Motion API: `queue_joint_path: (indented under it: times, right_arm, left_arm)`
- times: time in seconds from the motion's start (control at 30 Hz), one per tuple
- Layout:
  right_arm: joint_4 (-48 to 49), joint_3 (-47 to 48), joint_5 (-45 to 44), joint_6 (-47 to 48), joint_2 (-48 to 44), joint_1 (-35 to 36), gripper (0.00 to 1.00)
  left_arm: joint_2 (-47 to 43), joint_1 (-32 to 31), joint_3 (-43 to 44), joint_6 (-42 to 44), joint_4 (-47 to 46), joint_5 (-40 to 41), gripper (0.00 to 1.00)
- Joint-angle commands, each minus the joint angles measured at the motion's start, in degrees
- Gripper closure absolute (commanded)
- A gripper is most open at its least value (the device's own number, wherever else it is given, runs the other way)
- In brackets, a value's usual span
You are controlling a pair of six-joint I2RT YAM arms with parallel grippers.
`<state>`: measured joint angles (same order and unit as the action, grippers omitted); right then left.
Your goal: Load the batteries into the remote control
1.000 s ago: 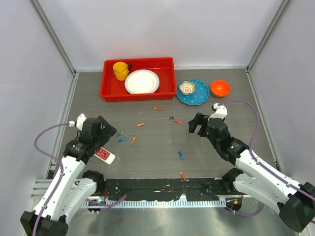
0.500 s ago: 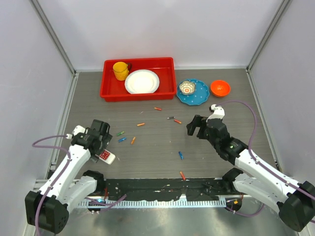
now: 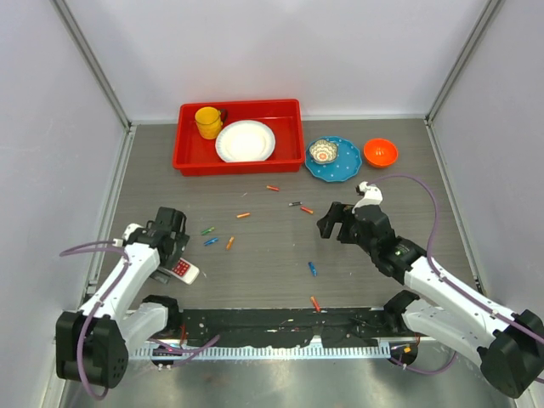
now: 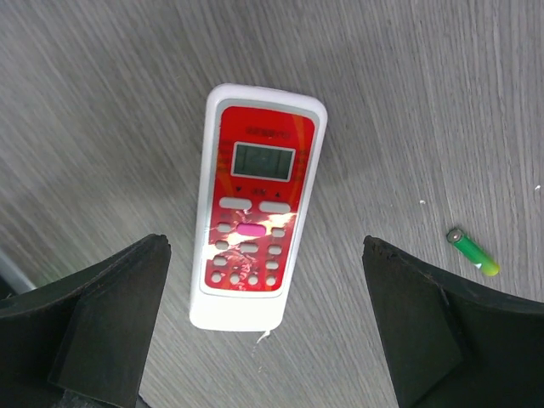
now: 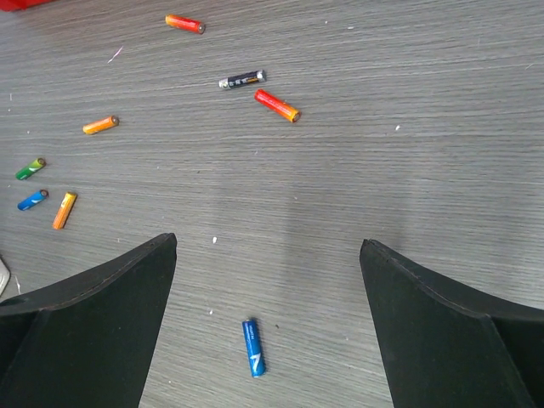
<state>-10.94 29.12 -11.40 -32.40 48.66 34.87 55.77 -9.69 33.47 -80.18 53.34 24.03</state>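
The remote control (image 4: 257,208) lies red face up on the desk (image 4: 442,76), its long axis between the spread, empty left jaws, display end away. Its lettering is illegible. The right jaws are spread too.

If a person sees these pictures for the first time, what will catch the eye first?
Most likely the red-faced remote control, lying buttons up near the left edge of the table, framed by the open left gripper above it. Next come the small coloured batteries scattered across the middle of the table, and the bright red tray at the back, holding a yellow cup and a white plate.
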Motion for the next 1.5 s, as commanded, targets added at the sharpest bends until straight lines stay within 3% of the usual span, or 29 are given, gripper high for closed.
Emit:
queue_joint_path:
  times: [0.0, 0.2, 0.57, 0.83, 0.93, 1.07, 1.17, 1.27, 1.47]
  right_arm:
    - [1.8, 1.28, 1.73, -0.82, 0.2, 0.02, 0.06]
    - [1.18, 2.43, 1.03, -0.47, 0.38, -0.07, 0.06]
    - [1.18, 3.4, 1.2, 0.23, 2.14, 0.11, 0.06]
    - [1.1, 3.4, 1.11, 0.23, 2.66, 0.02, 0.05]
    - [0.92, 3.48, 1.03, 0.23, 2.4, 0.02, 0.06]
    - [0.48, 3.75, 1.03, 0.15, 2.14, 0.02, 0.05]
    - [-0.05, 4.1, 1.03, 0.06, 1.79, 0.02, 0.05]
    - [-0.75, 4.71, 1.12, 0.06, 1.35, 0.11, 0.05]
    - [-0.93, 7.87, 0.68, 1.11, 1.08, 0.11, 0.06]
  left_arm:
    - [2.85, 1.08, 0.54, 1.26, -5.26, -0.39, 0.0]
    - [8.03, 1.96, 0.98, 1.61, -7.55, -0.22, 0.12]
    - [10.76, 5.2, -1.57, 2.57, -11.5, -1.7, 0.15]
    - [12.7, 5.83, -3.59, 3.54, -14.23, -3.02, 0.27]
    - [13.14, 5.91, -4.29, 3.98, -15.19, -3.73, 0.34]
    - [13.58, 6.18, -5.43, 5.21, -17.39, -5.83, 0.51]
    - [12.7, 6.44, -6.23, 5.82, -18.62, -8.03, 0.71]
    - [9.2, 6.44, -4.74, 7.31, -17.66, -10.66, 0.97]
    - [-2.5, 6.0, 7.2, 15.4, -15.38, -16.2, 1.0]
